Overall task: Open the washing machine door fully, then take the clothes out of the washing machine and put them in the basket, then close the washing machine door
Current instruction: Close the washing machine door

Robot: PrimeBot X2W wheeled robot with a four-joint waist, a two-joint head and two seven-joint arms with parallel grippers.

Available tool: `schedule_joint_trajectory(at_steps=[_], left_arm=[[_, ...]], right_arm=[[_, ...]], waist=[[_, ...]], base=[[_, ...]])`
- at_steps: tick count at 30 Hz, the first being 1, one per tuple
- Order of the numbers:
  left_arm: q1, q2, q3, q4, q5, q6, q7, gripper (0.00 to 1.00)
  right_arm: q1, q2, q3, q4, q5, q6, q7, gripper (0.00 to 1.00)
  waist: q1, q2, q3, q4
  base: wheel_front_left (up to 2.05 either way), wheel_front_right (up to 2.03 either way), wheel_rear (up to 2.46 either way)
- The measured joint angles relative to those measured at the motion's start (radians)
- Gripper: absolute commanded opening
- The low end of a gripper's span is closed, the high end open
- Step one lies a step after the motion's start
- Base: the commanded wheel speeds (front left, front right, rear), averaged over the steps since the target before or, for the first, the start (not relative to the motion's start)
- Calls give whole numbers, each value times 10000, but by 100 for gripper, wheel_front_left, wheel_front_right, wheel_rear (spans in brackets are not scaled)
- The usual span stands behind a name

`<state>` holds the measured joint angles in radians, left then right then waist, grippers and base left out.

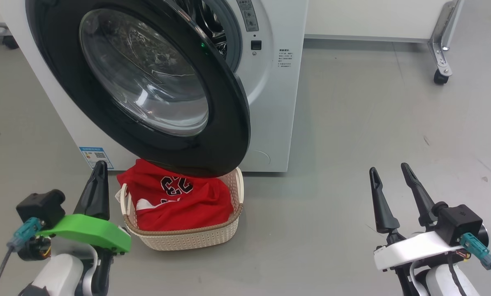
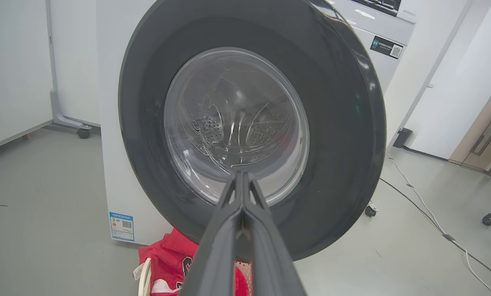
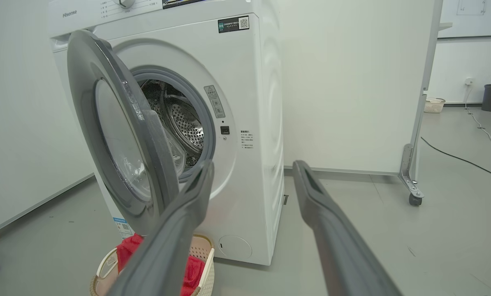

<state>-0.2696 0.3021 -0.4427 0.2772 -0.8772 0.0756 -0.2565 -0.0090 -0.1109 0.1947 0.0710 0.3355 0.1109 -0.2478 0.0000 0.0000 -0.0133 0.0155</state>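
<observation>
The left end effector (image 1: pixel 99 170) sits low at the left, fingers pressed together on nothing. In its wrist view they point at the lower part of the glass window, well short of touching it. Just beside it on the floor stands the basket (image 1: pixel 188 240), with the clothes (image 1: pixel 184 205) heaped inside, the numbered jersey on top. The load looks moved already, so the washing machine door (image 1: pixel 225 123) is the thing left to handle.

The door hangs half open, hinged on the left, and its lower rim overhangs the back of the basket. It should behave as a stiff, fairly heavy panel that swings freely on its hinge. The glossy black rim is likely slick and the bulging glass is best left alone. A flat push on the rim near its free right edge seems the soundest contact. That edge lies ahead of both arms, roughly between them.

Behind it the washing machine (image 1: pixel 274 102) shows its open drum. The right end effector (image 1: pixel 389 169) waits at the lower right, fingers spread wide and empty, well apart from the door
</observation>
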Motion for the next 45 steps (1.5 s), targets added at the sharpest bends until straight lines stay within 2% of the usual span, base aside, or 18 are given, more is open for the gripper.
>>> schedule_joint_trajectory(at_steps=[8, 10, 11, 12, 18, 30, 45], left_arm=[[842, -263, 431, -1034, 1440, 123, 0, 0], [1092, -299, 472, -1208, 1827, 173, 0, 44], [1198, -297, 466, -1267, 2027, 174, 0, 85], [1302, -295, 464, -1313, 2251, 176, 0, 100], [1852, -401, 268, -1592, 2880, 211, 0, 100], [2375, -734, 433, -1923, 3440, 249, 0, 100], [2627, -1018, 612, -2182, 3707, 249, 0, 100]], right_arm=[[159, 19, 77, -10, -48, 4, 0, 100], [177, 25, 86, -10, -50, 4, 0, 100], [178, 27, 86, -10, -50, 4, 0, 100], [178, 29, 86, -12, -50, 4, 0, 100], [183, 94, 84, -21, -50, 4, 0, 100], [214, 117, 82, -33, -50, 4, 0, 100], [218, 132, 81, -36, -59, 6, 0, 100]], waist=[[0, 0, -76, -14], [0, 0, -94, -27], [0, 0, -103, -33], [0, 0, -111, -38], [0, 0, -132, -38], [0, 0, -104, -24], [0, 0, -70, -50]], base=[[0, 0, 0], [0, 0, 0], [0, 0, 0], [0, 0, 0], [0, 0, 0], [0, 0, 0], [0, 0, 0]])
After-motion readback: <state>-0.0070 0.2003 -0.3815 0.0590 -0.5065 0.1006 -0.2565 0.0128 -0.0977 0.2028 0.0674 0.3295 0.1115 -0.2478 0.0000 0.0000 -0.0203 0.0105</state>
